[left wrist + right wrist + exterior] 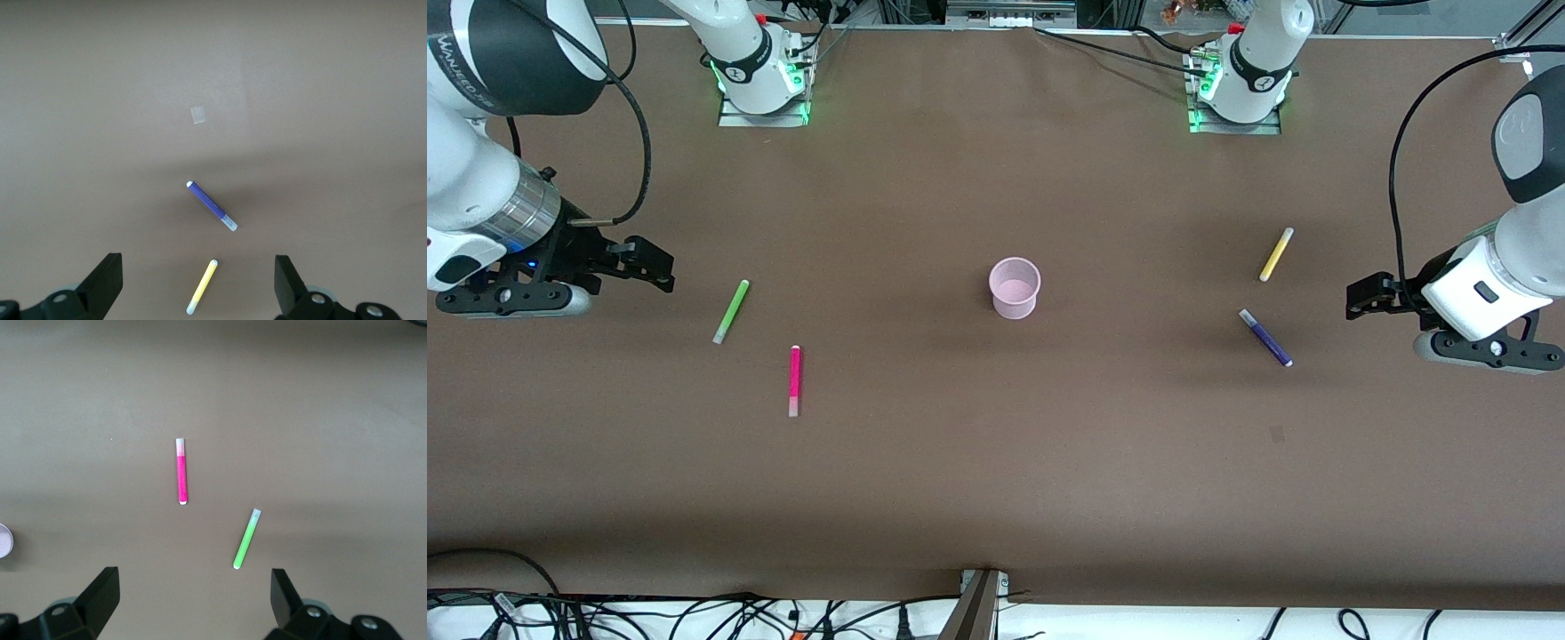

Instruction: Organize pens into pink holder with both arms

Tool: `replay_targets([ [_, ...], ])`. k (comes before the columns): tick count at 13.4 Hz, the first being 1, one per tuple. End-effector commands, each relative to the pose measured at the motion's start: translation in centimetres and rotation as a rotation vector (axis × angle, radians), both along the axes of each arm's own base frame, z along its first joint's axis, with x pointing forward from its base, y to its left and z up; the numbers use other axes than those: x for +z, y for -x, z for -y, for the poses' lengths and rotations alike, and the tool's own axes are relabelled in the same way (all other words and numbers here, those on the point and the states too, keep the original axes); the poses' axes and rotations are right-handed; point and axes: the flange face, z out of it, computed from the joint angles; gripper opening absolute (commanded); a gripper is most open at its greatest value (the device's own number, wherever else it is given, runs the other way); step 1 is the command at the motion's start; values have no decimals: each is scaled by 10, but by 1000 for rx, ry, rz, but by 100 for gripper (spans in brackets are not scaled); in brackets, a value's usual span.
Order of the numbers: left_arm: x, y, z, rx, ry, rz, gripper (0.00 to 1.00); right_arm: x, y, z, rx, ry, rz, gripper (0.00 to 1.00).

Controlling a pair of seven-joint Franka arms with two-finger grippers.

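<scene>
The pink holder (1015, 287) stands upright mid-table; its rim shows in the right wrist view (4, 541). The light green pen (731, 311) (246, 539) and hot pink pen (795, 380) (181, 471) lie toward the right arm's end, the pink one nearer the front camera. The yellow pen (1276, 254) (202, 287) and dark purple pen (1265, 338) (211, 205) lie toward the left arm's end, the purple one nearer the front camera. My right gripper (645, 262) (193, 583) is open and empty above bare table beside the green pen. My left gripper (1369, 298) (199, 268) is open and empty above the table beside the yellow and purple pens.
A small pale square patch (1277, 434) (198, 115) lies on the brown table, nearer the front camera than the purple pen. The arm bases (760, 76) (1240, 84) stand at the table's back edge. Cables (694, 618) run along the front edge.
</scene>
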Motion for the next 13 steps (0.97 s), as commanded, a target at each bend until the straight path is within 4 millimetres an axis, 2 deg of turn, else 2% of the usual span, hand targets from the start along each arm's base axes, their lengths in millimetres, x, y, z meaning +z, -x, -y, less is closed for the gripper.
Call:
replay_targets([
  [1, 0, 8, -4, -2, 10, -24, 100, 6, -1, -3, -2, 1, 9, 100],
  [3, -7, 7, -13, 21, 9, -41, 100, 6, -1, -6, 1, 1, 10, 100],
  [6, -37, 1, -25, 75, 7, -91, 100, 6, -1, -6, 2, -2, 7, 100],
  [7, -56, 4, -32, 125, 1, -123, 100, 7, 0, -4, -1, -1, 7, 100],
  [9, -91, 10, -34, 201, -10, -158, 100, 6, -1, -4, -1, -1, 5, 100],
  [13, -163, 24, -34, 413, -36, -128, 100, 6, -1, -4, -1, 0, 7, 100],
])
